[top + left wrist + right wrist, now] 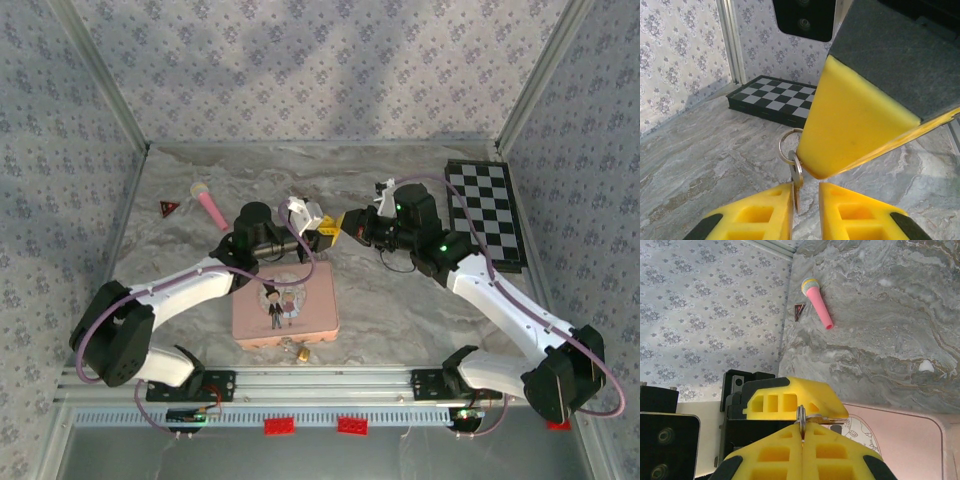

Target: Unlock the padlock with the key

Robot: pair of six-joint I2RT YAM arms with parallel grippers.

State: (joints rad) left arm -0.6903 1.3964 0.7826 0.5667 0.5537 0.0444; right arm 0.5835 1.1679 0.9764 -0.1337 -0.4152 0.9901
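step: we judged this a mid-air handover of the key (797, 181), from right gripper (802, 426) to left gripper (806, 189), above the middle of the table (400, 290).
right gripper: shut tight, and we saw the key ring (788, 145) pinched at its fingertips with the key hanging below.
left gripper: narrow gap. The key blade sat between its fingers, close to one, and the other was clear of it. We called it no grip yet.
padlock: the padlock (300, 352) lay on the table by the near edge, just beside the near side of the pink tin (285, 305) and well apart from both grippers. It was too small for us to read the shackle or keyhole.
other: a pink toy microphone (210, 205) and a small red triangle (168, 207) lay toward the far-left corner. A chessboard (485, 210) lay along the right edge.
do it well: we'd centre the blade between the left fingers before closing and clamp on the key head, not the ring. That leaves the blade sticking out straight. The right gripper should let go only once the left pinch is firm.
risk: we thought the key could swing on the ring, get clamped crooked, or drop.
after: we figured the padlock would need steadying, since it looked light and loose.
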